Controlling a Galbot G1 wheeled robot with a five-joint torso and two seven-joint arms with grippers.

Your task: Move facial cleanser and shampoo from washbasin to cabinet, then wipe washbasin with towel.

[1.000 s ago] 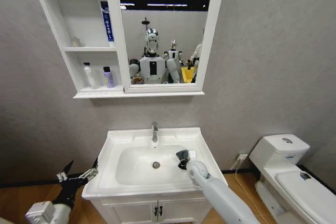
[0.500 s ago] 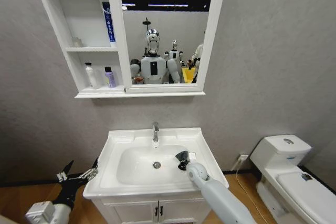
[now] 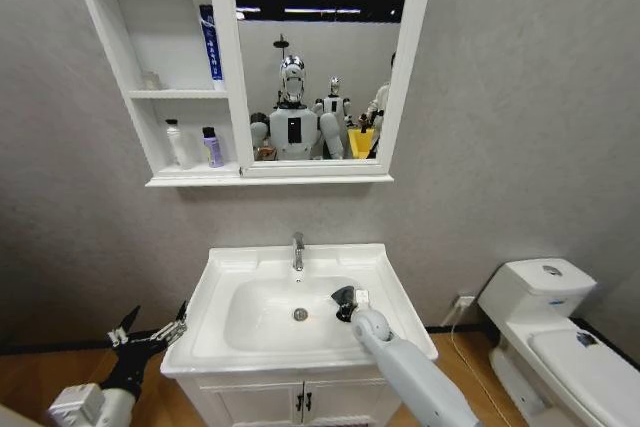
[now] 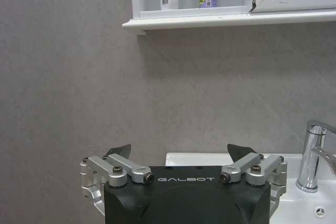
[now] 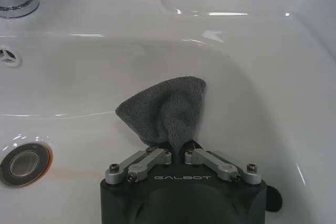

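grey towel [image 5: 167, 109] is pinched in the right tool [image 5: 177, 153], fingers clamped tight on its gathered end, and the rest of the cloth fans out just ahead of the fingertips and lies against the white inner wall of the washbasin [image 3: 232, 269]. from the head view the right tool [image 3: 345, 304] sits inside the bowl on its right side, with the towel [image 3: 344, 297] as a dark bunch at its tip. the drain [image 5: 24, 163] is off to one side of the tool, well apart from the cloth, and the chrome faucet [image 3: 297, 251] stands beyond it at the back rim.

left tool [image 3: 150, 332] hangs low beside the vanity's left edge, off the basin, fingers spread wide with nothing between them.

up on the cabinet [image 3: 152, 67], a white bottle [image 3: 176, 144] and a purple bottle [image 3: 212, 147] stand side by side in the lowest open compartment, next to the mirror [image 3: 318, 52].
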